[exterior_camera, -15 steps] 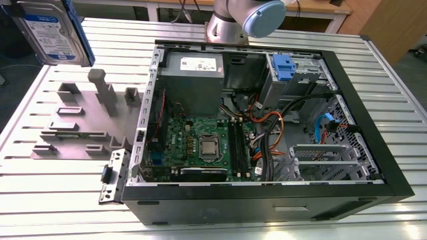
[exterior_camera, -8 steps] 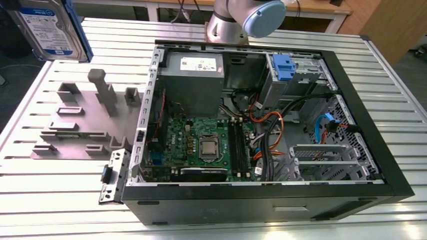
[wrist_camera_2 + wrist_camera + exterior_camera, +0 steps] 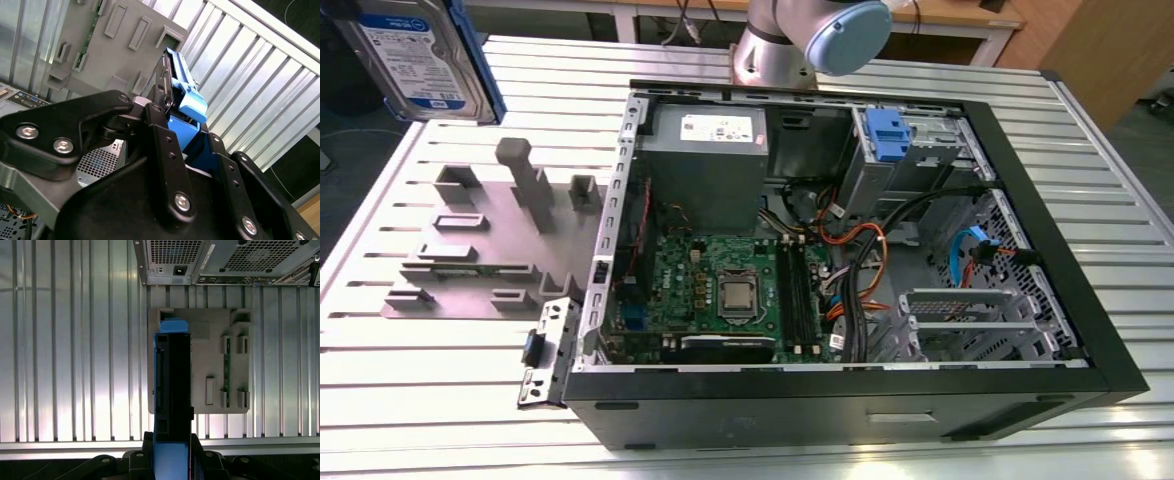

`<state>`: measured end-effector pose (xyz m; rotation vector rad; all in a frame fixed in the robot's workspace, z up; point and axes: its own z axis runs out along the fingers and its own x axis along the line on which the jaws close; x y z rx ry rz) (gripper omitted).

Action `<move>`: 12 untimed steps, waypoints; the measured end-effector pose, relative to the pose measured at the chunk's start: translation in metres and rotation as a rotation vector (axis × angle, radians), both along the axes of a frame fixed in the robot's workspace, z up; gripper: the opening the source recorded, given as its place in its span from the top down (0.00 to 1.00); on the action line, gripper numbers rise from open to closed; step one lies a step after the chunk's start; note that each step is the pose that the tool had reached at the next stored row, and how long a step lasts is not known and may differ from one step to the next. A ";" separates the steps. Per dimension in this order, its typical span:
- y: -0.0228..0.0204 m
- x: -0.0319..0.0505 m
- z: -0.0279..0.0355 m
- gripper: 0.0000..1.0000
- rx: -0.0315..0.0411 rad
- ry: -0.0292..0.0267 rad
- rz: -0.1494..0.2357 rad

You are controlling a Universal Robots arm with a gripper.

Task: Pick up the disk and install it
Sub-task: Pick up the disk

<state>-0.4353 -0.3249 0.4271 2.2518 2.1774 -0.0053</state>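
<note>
The disk (image 3: 424,58), a silver hard drive with a white-and-blue label and blue side rails, hangs in the air at the exterior view's far upper left, above the slatted table. In both wrist views it is seen edge-on, the disk (image 3: 172,380) standing over the grey holder plate (image 3: 210,360). My gripper (image 3: 172,457) is shut on the disk (image 3: 175,85), with black fingers (image 3: 162,132) pressing its blue rails from either side.
An open computer case (image 3: 1067,330) lies on the slatted metal table (image 3: 440,390), with its motherboard, cables and a drive bay with a blue latch (image 3: 887,135). The grey holder plate (image 3: 474,245) with upright pegs sits beside the case. The arm's base (image 3: 807,40) stands behind the case.
</note>
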 end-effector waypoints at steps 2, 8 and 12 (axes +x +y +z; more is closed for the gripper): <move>0.0000 0.0000 0.0000 0.64 0.0000 0.0000 0.000; 0.0000 0.0000 0.0065 0.64 -0.0001 0.0002 0.000; 0.0000 0.0000 0.0204 0.64 0.0000 0.0001 0.000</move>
